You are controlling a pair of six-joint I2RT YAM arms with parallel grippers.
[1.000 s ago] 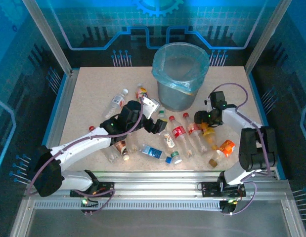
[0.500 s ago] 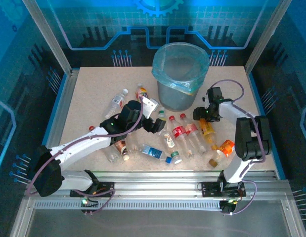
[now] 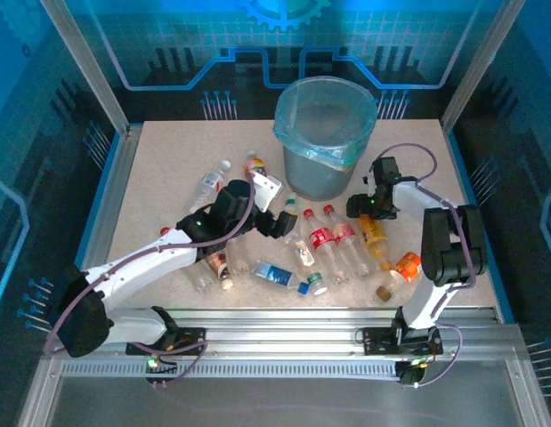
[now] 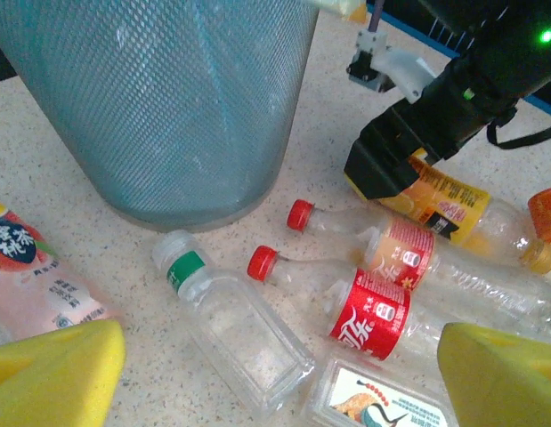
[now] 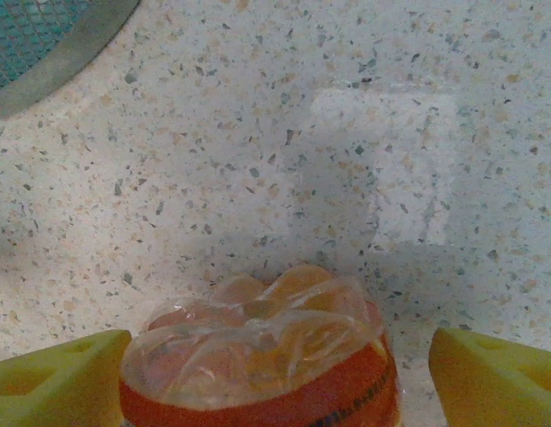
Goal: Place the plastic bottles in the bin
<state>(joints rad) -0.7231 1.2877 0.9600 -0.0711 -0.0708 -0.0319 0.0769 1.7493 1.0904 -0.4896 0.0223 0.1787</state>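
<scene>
the clear plastic bottle with the orange label (image 5: 266,374) lies on its side on the speckled beige surface (image 3: 159,169), near the foot of the round grey bin lined with a light-blue bag (image 3: 324,173), to the bin's right in the top view. its long axis runs from the bin side back toward the near edge, with the lobed base at the bin end; how the neck end lies is too unclear to say. the right fingers (image 5: 57,378) stand wide, one yellow pad on either side of that base, so the bottle sits between them, not yet gripped; whether the pads touch it i cannot tell. this is plainly the nearer arm, and my judgement is that the coming move is a short drop and a squeeze across the bottle's width, close to the base. the left fingers (image 4: 52,374) are wide as well and hold nothing, hovering over a clear square bottle with a green cap (image 4: 230,334), its cap toward the bin. a red-capped bottle with a red label (image 4: 368,316) lies between the two arms.
</scene>
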